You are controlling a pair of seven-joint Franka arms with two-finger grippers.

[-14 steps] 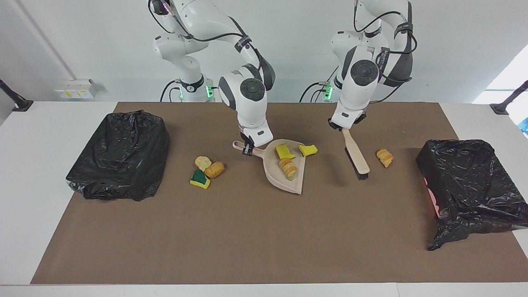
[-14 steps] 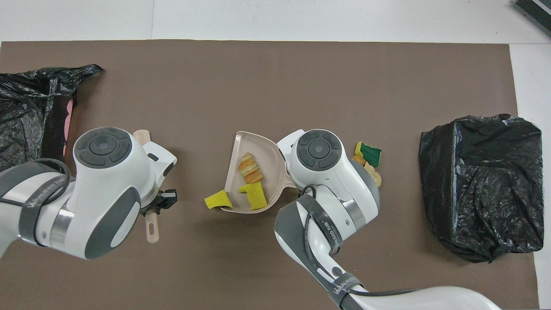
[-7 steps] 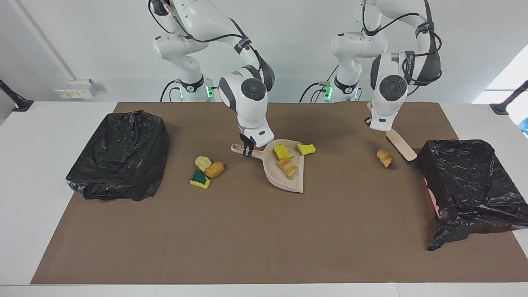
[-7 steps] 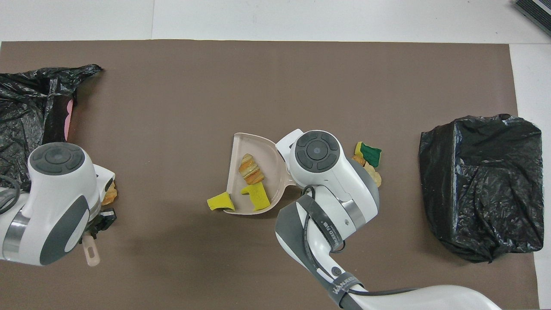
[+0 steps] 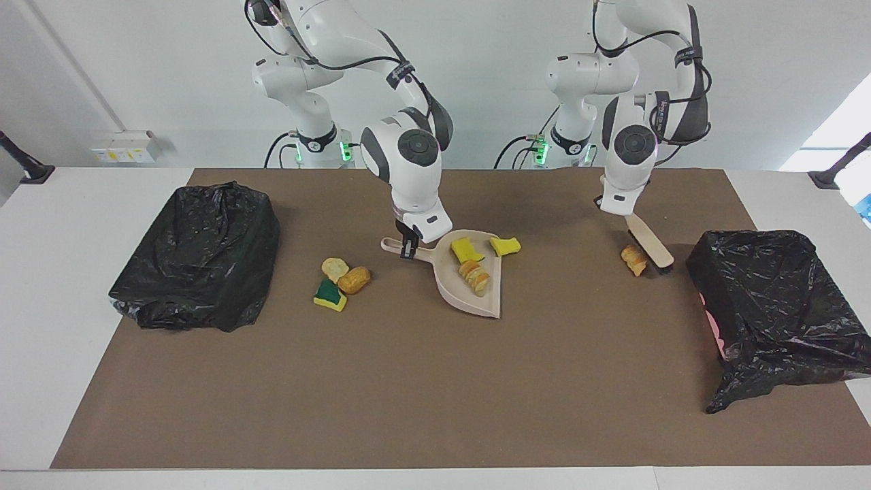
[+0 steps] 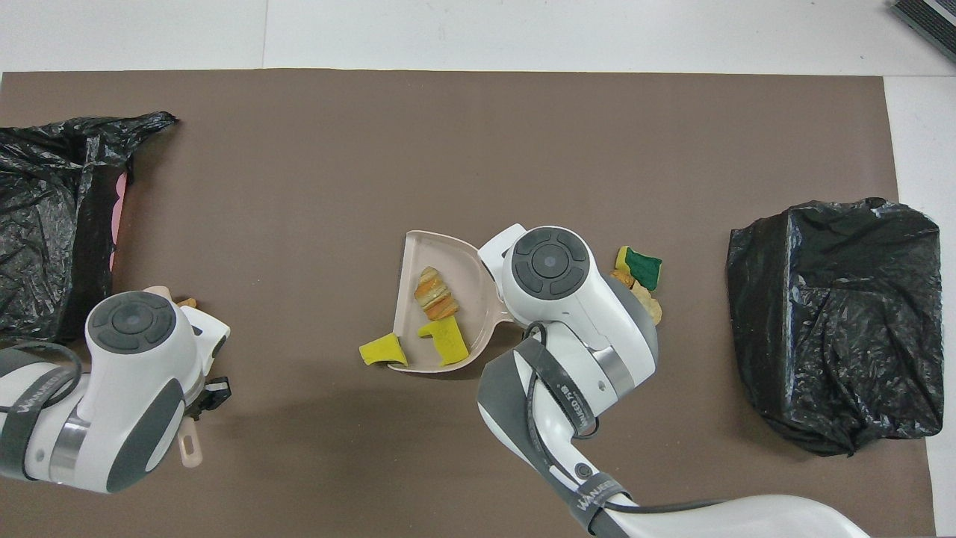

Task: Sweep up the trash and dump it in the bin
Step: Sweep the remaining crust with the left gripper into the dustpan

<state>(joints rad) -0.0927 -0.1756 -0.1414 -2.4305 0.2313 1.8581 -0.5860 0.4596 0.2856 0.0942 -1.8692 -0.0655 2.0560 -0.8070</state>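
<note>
while right fingers (image 5: 408,249) pinch the dustpan (image 5: 469,289) handle, left fingers (image 5: 616,211) clamp the brush (image 5: 650,239) beside a bread lump (image 5: 634,259)

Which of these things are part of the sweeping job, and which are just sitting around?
In the job:
- right gripper, shut on the dustpan
- left gripper, shut on the brush
- trash: bread lump by the brush, sponge and bread in the pan, sponge chunk at its edge, three bits beside it
- black-bagged bins

Lying about:
- wall box
</note>
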